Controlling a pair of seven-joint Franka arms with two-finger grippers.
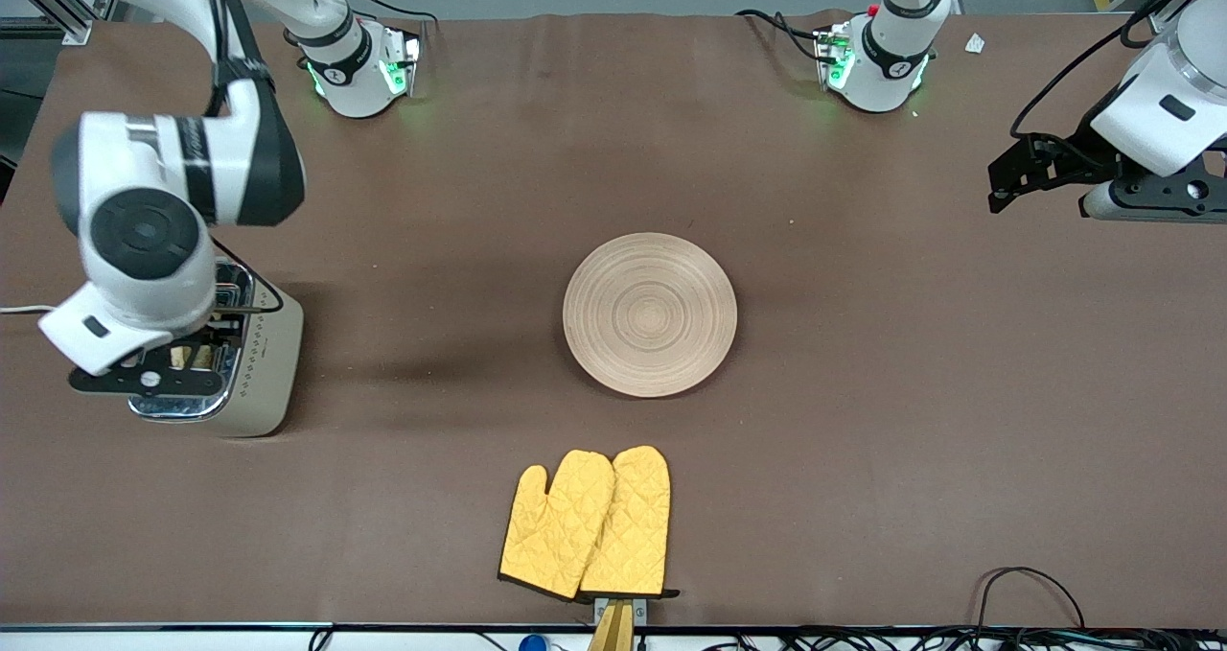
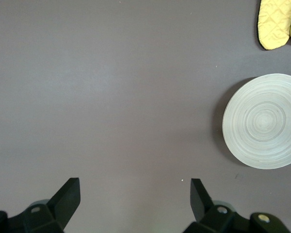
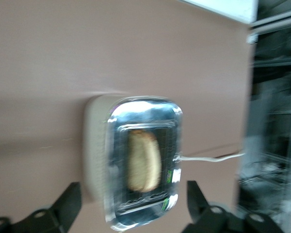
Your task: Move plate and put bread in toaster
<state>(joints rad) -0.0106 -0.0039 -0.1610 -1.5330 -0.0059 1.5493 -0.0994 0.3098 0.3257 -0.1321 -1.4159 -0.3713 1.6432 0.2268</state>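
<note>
Your right tool [image 3: 131,208] moves at a tilt over the toaster [image 1: 254,368], fingers [image 3: 70,204] spread apart and gripping nothing. The bread [image 3: 144,160] already sits in one of the toaster's slots, its top edge showing against the chrome. The other slot, as far as the right wrist view shows, holds nothing.

The step in hand looks like the release and retreat. To do it well, lift the right tool straight up from the toaster so neither finger catches the slice or the chrome rim. Only swing away once you are clear of the top. Check from above that the slice stands down in the slot rather than leaning on the rim (the wrist view is blurred, so judge this with care).

The plate [image 1: 650,313] lies bare on the surface [image 1: 863,440], well apart from the toaster toward the left arm's end, with nothing on it. A pair of yellow mitts [image 1: 587,522] lies nearer the front camera than the plate.

Your left tool [image 2: 135,199] waits up in the air, well apart from the toaster at the left arm's end of the surface, its fingers spread wide and holding nothing.
</note>
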